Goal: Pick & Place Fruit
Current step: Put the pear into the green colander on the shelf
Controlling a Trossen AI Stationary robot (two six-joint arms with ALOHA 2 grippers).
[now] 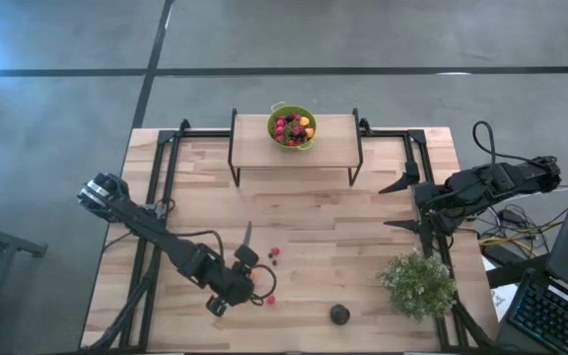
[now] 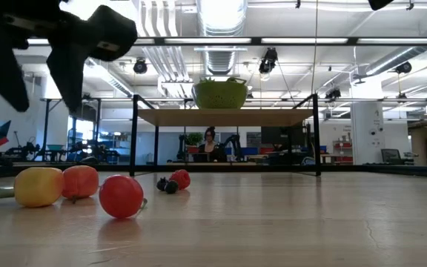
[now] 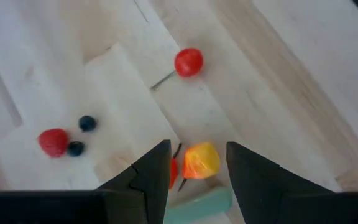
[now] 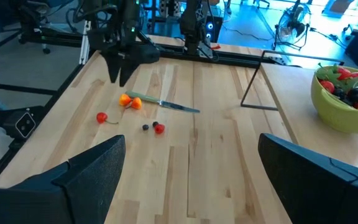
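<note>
Loose fruit lies on the wooden table: a yellow-orange piece with a red piece beside it, a stemmed red cherry, a raspberry and two dark berries. A bigger dark round fruit lies near the front edge. My left gripper hangs part open well above the yellow-orange piece, touching nothing. My right gripper waits open, raised at the table's right side. A green bowl of fruit stands on a raised shelf at the far edge.
A green-handled knife lies right beside the yellow-orange piece, its handle under my left fingers. A bushy potted plant stands at the front right. The black-legged shelf spans the far middle. Bare wood lies between.
</note>
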